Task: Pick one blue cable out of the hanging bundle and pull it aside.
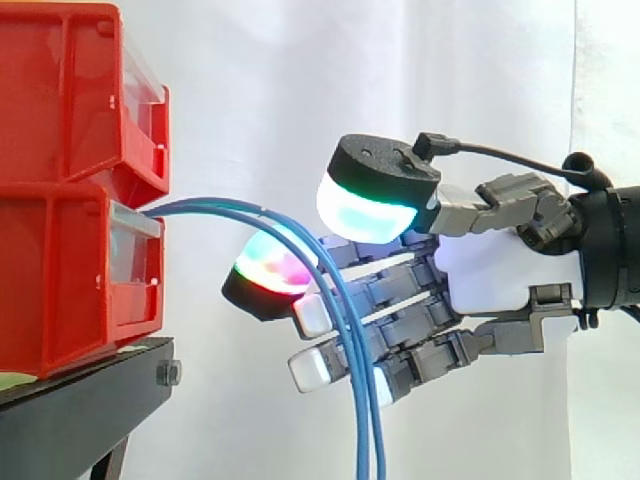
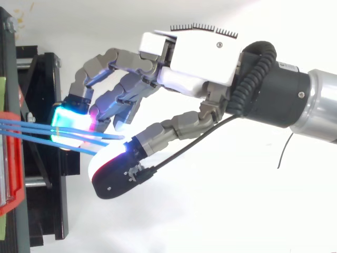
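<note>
Blue cables (image 1: 345,320): a small bundle that leaves the front of the lower red bin, arcs to the right and then hangs straight down past the bottom edge of the side view.
Cables from above (image 2: 31,129): three strands run side by side from the bin toward the hand.
Cables and hand: the strands drop through the gap between the thumb and the fingers. In the side view they cross in front of the lower fingers.
Hand (image 1: 490,265): comes in from the right with the fingers pointing at the bins. The fingers are spread and only loosely bent. No pad is closed on a strand.
Fingertips (image 1: 268,268): one pad glowing red and green sits just left of the hanging strands. The thumb's cyan-green pad is above and to the right of it, clearly apart.
Lower red bin (image 1: 50,290): stands on the black stand (image 1: 80,410).
Upper red bin (image 1: 60,100): stacked on top of the lower one.
Background: white curtain (image 1: 260,80).
</note>
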Action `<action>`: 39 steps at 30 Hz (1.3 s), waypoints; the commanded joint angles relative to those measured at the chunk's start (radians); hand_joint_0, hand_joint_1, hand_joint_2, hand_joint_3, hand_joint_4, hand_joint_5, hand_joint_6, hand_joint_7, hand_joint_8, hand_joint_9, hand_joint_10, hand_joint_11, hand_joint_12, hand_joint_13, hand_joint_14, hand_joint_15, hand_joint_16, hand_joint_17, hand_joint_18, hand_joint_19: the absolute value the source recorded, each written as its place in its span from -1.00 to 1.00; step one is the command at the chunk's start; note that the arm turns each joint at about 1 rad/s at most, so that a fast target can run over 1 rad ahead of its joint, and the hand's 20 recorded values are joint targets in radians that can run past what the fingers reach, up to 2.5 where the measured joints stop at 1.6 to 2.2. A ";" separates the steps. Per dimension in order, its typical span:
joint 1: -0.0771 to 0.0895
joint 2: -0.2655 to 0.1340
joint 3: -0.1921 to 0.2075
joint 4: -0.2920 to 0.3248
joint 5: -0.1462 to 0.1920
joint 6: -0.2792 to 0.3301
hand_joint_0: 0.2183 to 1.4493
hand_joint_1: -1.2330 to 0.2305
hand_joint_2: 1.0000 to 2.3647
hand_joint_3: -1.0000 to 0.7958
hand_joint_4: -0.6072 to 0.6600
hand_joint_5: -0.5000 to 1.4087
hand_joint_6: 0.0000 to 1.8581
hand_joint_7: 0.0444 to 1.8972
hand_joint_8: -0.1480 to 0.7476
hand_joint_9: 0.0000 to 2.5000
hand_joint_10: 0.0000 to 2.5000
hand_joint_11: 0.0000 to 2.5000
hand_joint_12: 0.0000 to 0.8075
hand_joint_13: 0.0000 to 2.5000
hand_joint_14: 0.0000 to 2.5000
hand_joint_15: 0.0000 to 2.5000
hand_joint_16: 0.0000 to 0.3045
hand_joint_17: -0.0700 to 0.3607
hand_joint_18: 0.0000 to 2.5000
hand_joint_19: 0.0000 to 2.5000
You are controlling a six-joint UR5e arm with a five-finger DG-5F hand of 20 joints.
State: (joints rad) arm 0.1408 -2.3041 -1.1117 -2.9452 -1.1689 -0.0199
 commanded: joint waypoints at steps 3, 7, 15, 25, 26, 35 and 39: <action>0.000 0.000 0.000 0.000 0.000 0.000 -0.47 -0.32 -1.00 -0.44 0.13 -0.72 -0.04 -0.27 -0.01 -0.33 -0.99 -0.42 -0.01 -0.38 -0.99 -0.60 -0.65 -0.11 -0.32 -0.51; 0.000 0.000 0.000 0.000 0.000 0.000 -0.39 -0.23 -0.98 -0.26 0.09 -0.70 -0.03 -0.21 -0.01 -0.29 -0.98 -0.42 -0.03 -0.38 -0.99 -0.60 -0.66 -0.14 -0.34 -0.49; -0.001 0.000 0.001 0.000 0.000 0.000 -0.35 -0.31 -0.97 -0.10 0.03 -0.70 -0.01 -0.22 0.00 -0.27 -0.99 -0.41 -0.03 -0.37 -0.99 -0.60 -0.66 -0.14 -0.33 -0.49; -0.003 0.015 0.000 -0.028 -0.002 0.000 -0.03 -0.55 -1.00 -0.40 -0.15 -0.69 0.00 -0.18 -0.06 -0.23 -0.99 -0.42 -0.10 -0.33 -0.99 -0.61 -0.69 -0.18 -0.28 -0.50; -0.003 0.017 0.000 -0.032 -0.002 0.000 -0.03 -0.55 -1.00 -0.41 -0.16 -0.69 0.00 -0.18 -0.07 -0.23 -0.99 -0.41 -0.10 -0.33 -0.99 -0.61 -0.69 -0.18 -0.28 -0.50; -0.003 0.020 0.000 -0.044 -0.008 0.000 -0.17 -0.56 -1.00 -0.44 -0.08 -0.68 -0.01 -0.22 -0.12 -0.19 -0.99 -0.40 -0.13 -0.31 -0.98 -0.59 -0.70 -0.19 -0.25 -0.52; -0.003 0.022 0.000 -0.044 -0.012 -0.002 -0.40 -0.50 -1.00 -0.44 0.00 -0.67 -0.02 -0.20 -0.06 -0.19 -0.99 -0.40 -0.08 -0.31 -0.98 -0.58 -0.68 -0.17 -0.26 -0.48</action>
State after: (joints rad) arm 0.1383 -2.2833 -1.1116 -2.9894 -1.1779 -0.0206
